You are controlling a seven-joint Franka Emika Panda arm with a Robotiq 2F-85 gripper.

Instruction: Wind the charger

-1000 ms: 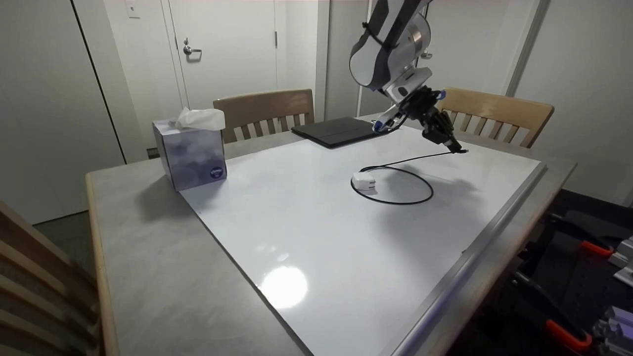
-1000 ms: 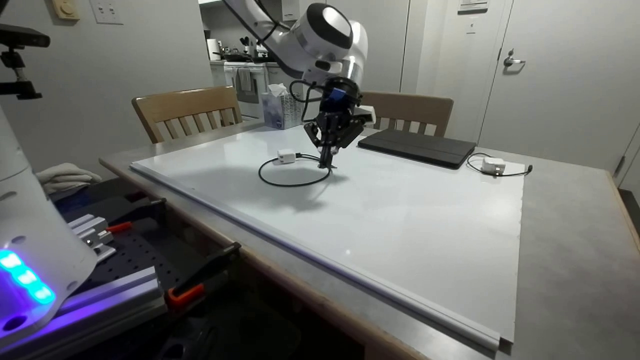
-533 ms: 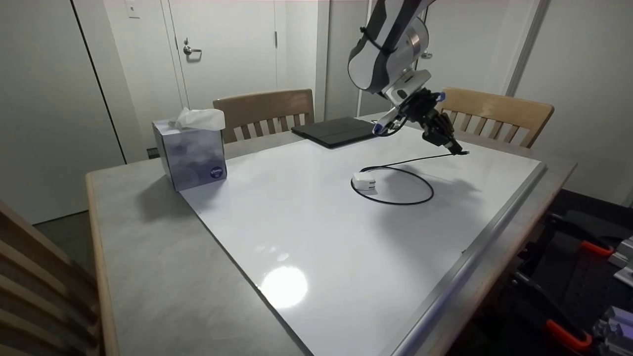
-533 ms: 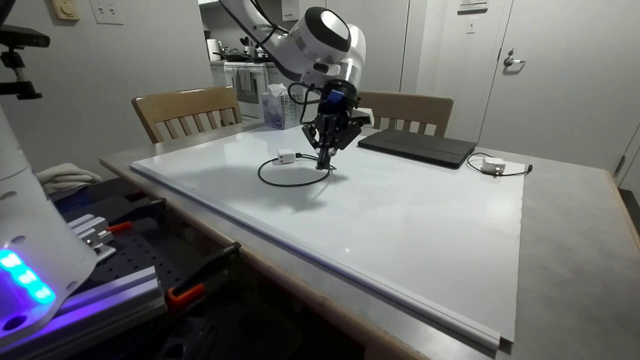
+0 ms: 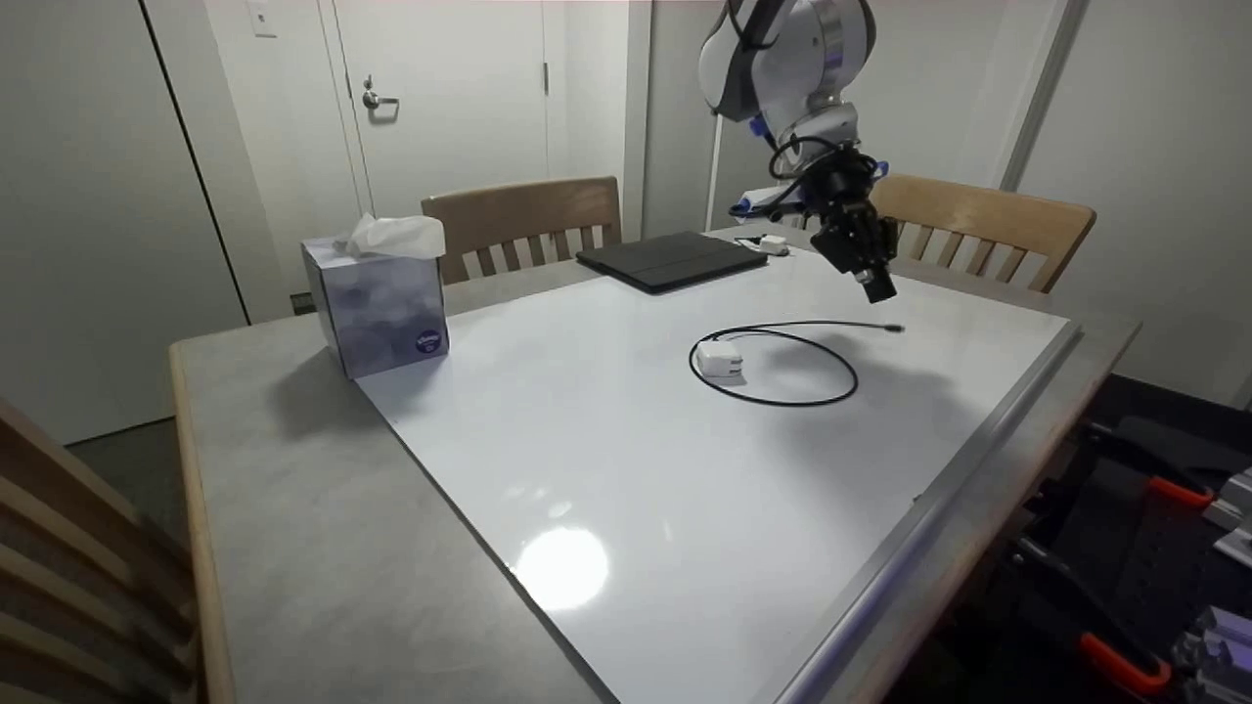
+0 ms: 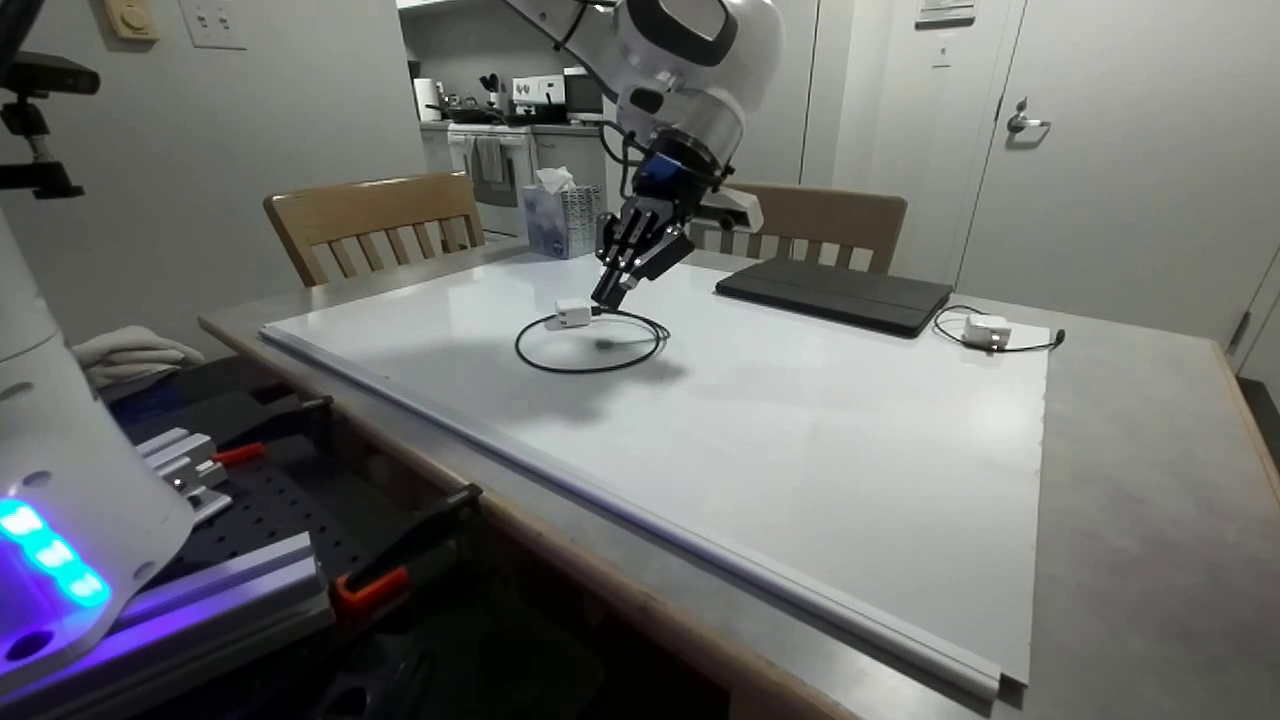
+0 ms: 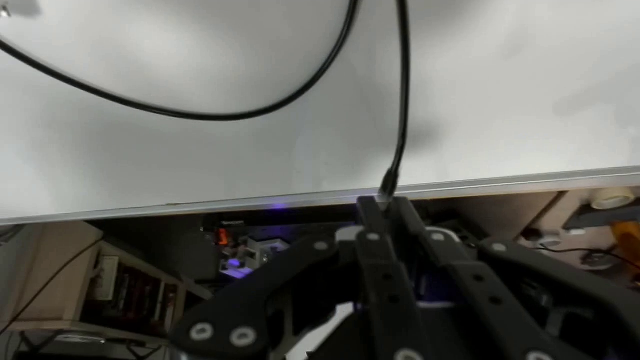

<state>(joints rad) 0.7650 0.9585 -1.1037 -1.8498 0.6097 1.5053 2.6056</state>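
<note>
In an exterior view I look along the board (image 5: 606,460) from above, laptop (image 5: 675,260) far; in an exterior view I face across it, base (image 6: 90,440) near left, door (image 6: 1150,200) far right. Both share board and laptop. My wrist view (much closer) looks past the gripper (image 7: 385,204) to the board's edge (image 7: 500,188).

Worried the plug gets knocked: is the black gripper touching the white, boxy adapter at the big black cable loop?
Apart. An exterior view shows a plain gap between the black gripper and boxy white adapter, with glossy white board visible there.
</note>
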